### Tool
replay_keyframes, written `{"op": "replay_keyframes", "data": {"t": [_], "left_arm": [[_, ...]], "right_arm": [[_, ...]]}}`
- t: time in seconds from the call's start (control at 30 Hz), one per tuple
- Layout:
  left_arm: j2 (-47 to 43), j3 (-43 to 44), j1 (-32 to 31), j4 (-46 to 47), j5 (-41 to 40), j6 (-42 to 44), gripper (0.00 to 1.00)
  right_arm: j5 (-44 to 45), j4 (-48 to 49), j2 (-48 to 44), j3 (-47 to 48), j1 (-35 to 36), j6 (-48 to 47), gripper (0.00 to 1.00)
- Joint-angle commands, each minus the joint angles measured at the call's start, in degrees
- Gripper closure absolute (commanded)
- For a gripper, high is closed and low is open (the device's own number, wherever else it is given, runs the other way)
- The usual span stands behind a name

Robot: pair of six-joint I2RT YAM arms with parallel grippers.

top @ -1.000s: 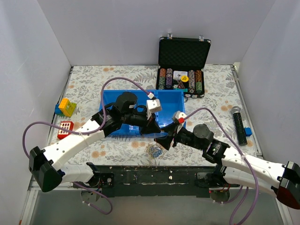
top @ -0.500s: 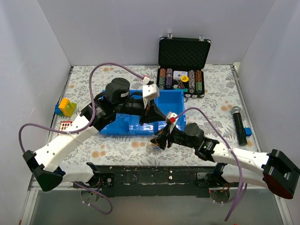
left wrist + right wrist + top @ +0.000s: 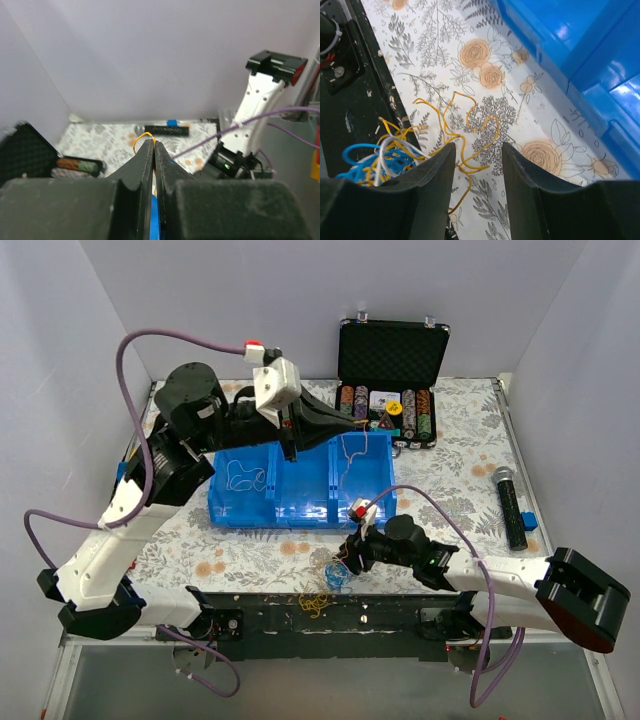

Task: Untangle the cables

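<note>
The cables are a small knotted ball of blue, white and yellow wires [image 3: 333, 576] at the table's near edge, also at the lower left of the right wrist view [image 3: 375, 156]. A loose yellow wire [image 3: 470, 125] trails from it. My right gripper [image 3: 477, 150] is open, its jaws either side of that yellow wire, just right of the ball [image 3: 348, 558]. My left gripper [image 3: 352, 426] is raised above the blue bin [image 3: 300, 510] and shut on a thin yellow wire [image 3: 144, 135], which hangs down into the bin [image 3: 343, 458]. A pale loop [image 3: 245, 478] lies in the bin's left compartment.
An open black case of poker chips [image 3: 390, 370] stands at the back. A black microphone [image 3: 510, 505] lies at the right. The black base rail [image 3: 400, 605] runs along the near edge, with a yellow wire [image 3: 315, 602] on it. The bin wall [image 3: 580, 60] is close by my right gripper.
My left arm has risen and swung back from the bin's front edge, carrying a thin wire up over the bin. My right gripper has moved nearer, down beside the knotted ball.
</note>
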Motion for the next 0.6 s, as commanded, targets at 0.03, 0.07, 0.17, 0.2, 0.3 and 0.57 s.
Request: {"op": "replay_keyframes", "data": {"t": [0.03,0.07,0.17,0.2,0.3,0.57], "left_arm": [[0.2,6.2,-0.2,3.9,-5.8,4.1,1.0],[0.5,6.9,-0.2,4.2,-6.2,4.4,1.0],[0.9,8.6,-0.2,4.9,-6.7,5.0,1.0],[1.0,8.9,-0.2,4.8,-6.7,5.3,1.0],[0.7,9.0,-0.2,5.9,-7.7,5.9,1.0],[-2.3,4.7,-0.2,9.1,-10.1,6.1,1.0]], "right_arm": [[1.5,-0.5,0.8,-1.2,0.6,-0.7,0.51],[1.8,-0.6,1.0,-1.1,0.6,-0.9,0.51],[2.5,-1.9,1.9,-0.4,0.7,-1.2,0.53],[2.6,-2.2,2.0,-0.1,0.7,-1.4,0.53],[4.2,-3.4,1.0,0.1,0.8,-1.4,0.53],[11.3,-10.0,-7.3,3.3,0.8,-2.4,0.41]]}}
